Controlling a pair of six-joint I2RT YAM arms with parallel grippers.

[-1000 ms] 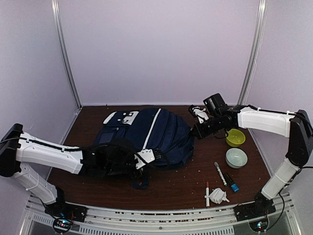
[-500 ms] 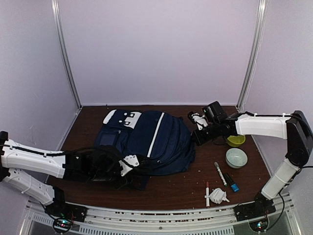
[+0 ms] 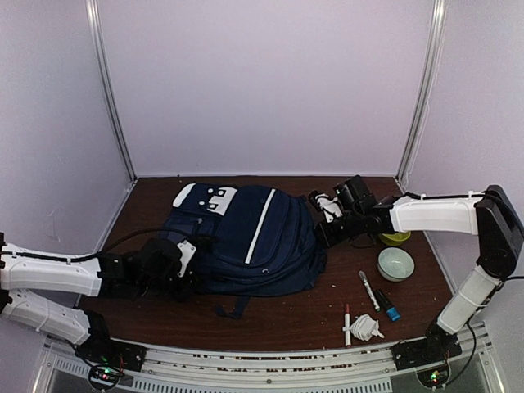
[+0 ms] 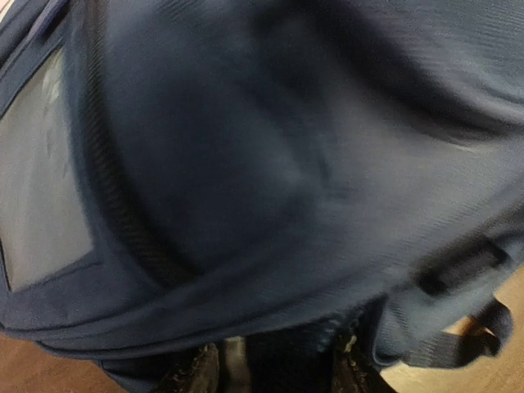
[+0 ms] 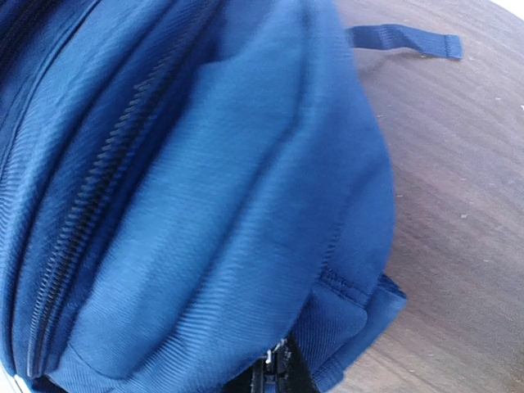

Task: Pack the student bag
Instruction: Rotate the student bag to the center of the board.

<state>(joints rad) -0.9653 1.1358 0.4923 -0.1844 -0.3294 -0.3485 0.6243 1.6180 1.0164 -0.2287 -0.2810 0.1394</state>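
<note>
Centrally, one student bag (image 3: pixel 262 237); on the right, two bowls (image 3: pixel 395 264) (image 3: pixel 399 238)

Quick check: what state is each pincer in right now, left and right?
Left pincer: open, fingers apart against the student bag, holding nothing.
Right pincer: closed, pinching the student bag at its edge.

The student bag (image 3: pixel 262 237) lies on the table (image 3: pixel 286 315).

You get no legible text here: the white patches (image 3: pixel 205 196) on the student bag (image 3: pixel 274 241) carry small dark marks, too small to read.
</note>
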